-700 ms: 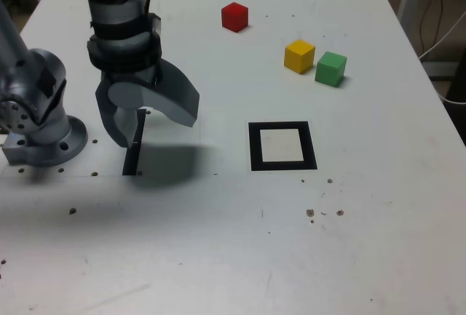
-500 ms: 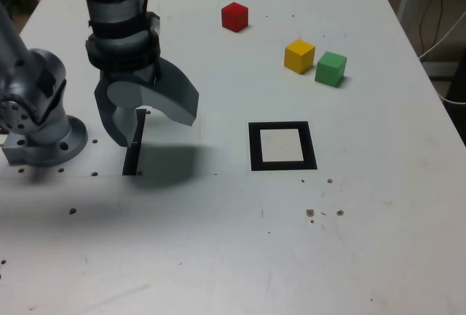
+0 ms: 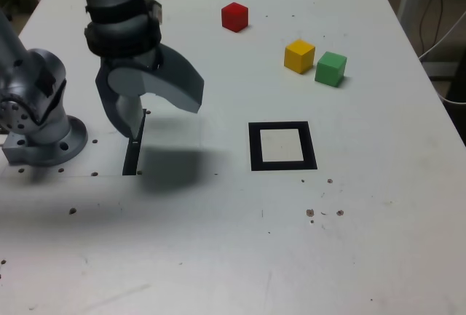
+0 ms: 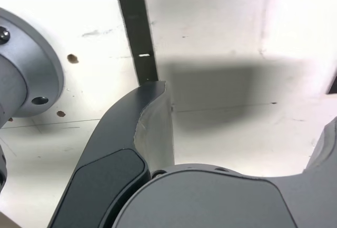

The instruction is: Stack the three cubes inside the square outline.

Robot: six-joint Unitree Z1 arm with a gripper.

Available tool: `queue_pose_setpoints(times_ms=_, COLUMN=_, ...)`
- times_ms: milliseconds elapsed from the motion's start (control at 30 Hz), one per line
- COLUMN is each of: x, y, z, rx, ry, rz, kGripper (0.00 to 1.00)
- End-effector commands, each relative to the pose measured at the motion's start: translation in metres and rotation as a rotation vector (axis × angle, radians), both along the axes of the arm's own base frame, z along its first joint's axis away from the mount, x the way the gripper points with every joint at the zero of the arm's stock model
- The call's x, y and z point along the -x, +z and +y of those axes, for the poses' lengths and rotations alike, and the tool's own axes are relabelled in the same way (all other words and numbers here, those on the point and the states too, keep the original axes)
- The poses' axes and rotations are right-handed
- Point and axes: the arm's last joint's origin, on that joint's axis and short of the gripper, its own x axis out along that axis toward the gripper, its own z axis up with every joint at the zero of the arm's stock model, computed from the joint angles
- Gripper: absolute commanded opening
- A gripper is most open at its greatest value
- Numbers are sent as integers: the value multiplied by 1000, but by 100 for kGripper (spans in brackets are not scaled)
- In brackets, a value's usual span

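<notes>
Three cubes sit untouched on a white table (image 3: 378,242) as a grey robot arm hangs over its left side in the exterior view. At far left, the arm's round base (image 3: 40,137) is bolted to the tabletop. Just to its right, the gripper (image 3: 156,108) hovers above a thin black strip (image 3: 133,156), its two fingers (image 3: 178,86) spread wide and holding nothing; its shadow falls on the table beneath. Right of centre lies the square outline (image 3: 282,146), a thick black frame with a pale, bare middle. Farther back, the red cube (image 3: 234,17) stands alone, well apart from the frame. To its right and nearer, the yellow cube (image 3: 299,56) and green cube (image 3: 330,68) sit just beside each other, beyond the frame's far right corner.
</notes>
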Motion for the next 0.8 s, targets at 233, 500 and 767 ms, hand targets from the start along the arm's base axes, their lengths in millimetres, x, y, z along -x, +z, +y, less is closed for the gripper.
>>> queue_pose_setpoints(times_ms=233, x=-2, y=29, z=13, rx=-53, ry=-9, rz=-43, kGripper=99)
queue_pose_setpoints(times_ms=500, x=-15, y=65, z=40, rx=-127, ry=-15, rz=-84, kGripper=99)
queue_pose_setpoints(times_ms=767, x=-35, y=96, z=74, rx=-211, ry=34, rz=-110, kGripper=99)
